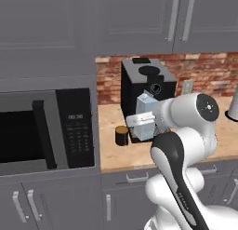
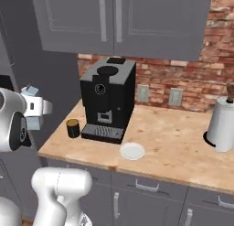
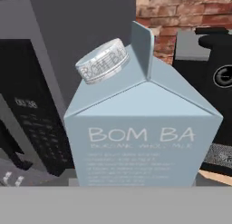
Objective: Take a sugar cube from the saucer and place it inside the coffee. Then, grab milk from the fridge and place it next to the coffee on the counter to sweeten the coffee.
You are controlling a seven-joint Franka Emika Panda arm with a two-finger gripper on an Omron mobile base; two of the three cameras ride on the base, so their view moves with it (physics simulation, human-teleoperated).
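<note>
Hand view, from my remote station: the pale blue-white gabled milk carton (image 3: 142,128) sits right against the camera, its ribbed white screw cap (image 3: 103,60) on the sloped top and pale lettering across its front, so it lies directly between the fingers' line of reach. The fingertips themselves are hidden beneath it.

From the left base view I see the white two-finger gripper (image 1: 141,122) clamped around that carton (image 1: 144,103), carrying it upright in the air off the edge of the light wood-grain counter (image 1: 111,157), just in front of the big black coffee machine (image 1: 142,82). The small dark mug of coffee with its tan-brown top (image 1: 122,135) stands on the counter just left of the held carton and lower, apart from it.

From the right base view, the carton (image 2: 31,90) and hand hang at the counter's left end, off its edge (image 2: 160,142), with the mug (image 2: 72,128) near the machine's left side and the small round white saucer (image 2: 132,151) lying in front of the machine, well apart from the gripper. A black-faced microwave (image 1: 46,129) fills the cabinetry left of the counter.
</note>
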